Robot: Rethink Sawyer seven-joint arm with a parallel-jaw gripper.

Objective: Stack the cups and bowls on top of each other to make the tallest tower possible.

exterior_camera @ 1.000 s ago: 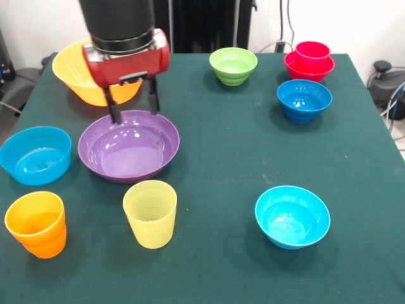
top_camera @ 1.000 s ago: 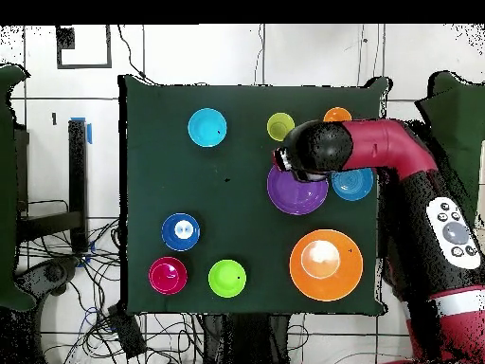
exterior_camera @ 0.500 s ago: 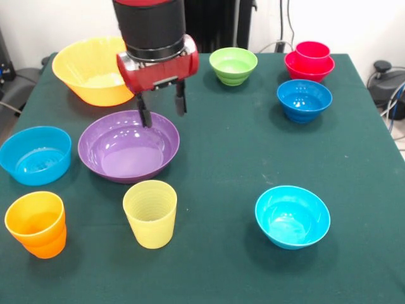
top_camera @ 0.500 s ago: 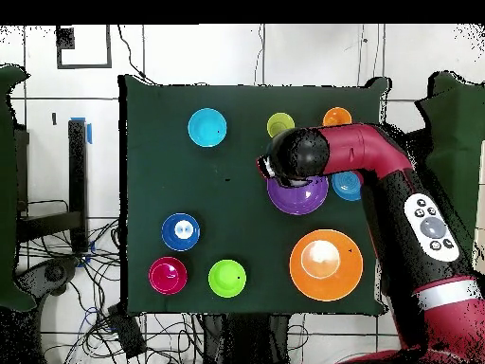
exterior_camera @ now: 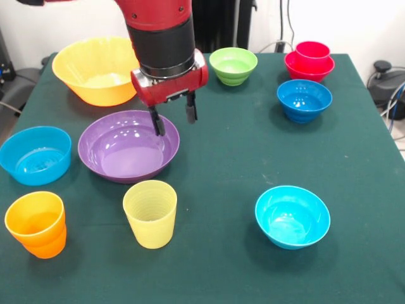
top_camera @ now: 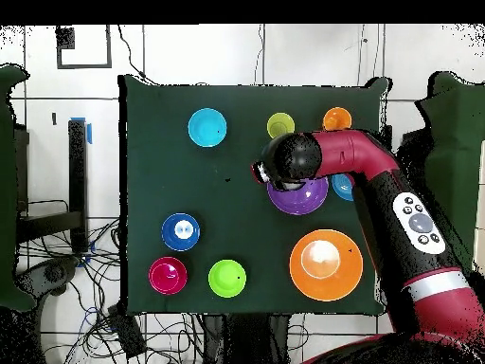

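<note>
Hovering end effector (exterior_camera: 173, 118) above purple bowl (exterior_camera: 128, 147)

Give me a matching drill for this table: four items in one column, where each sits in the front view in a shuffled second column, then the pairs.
Items:
1. orange cup
2. red cup
3. end effector
4. cyan bowl

Places:
A. nested in the red bowl
B. over the purple bowl's rim
C. near left corner
D. alone, near right

Pairs: 1-C, 2-A, 3-B, 4-D

Bright even light, glossy glare
</note>
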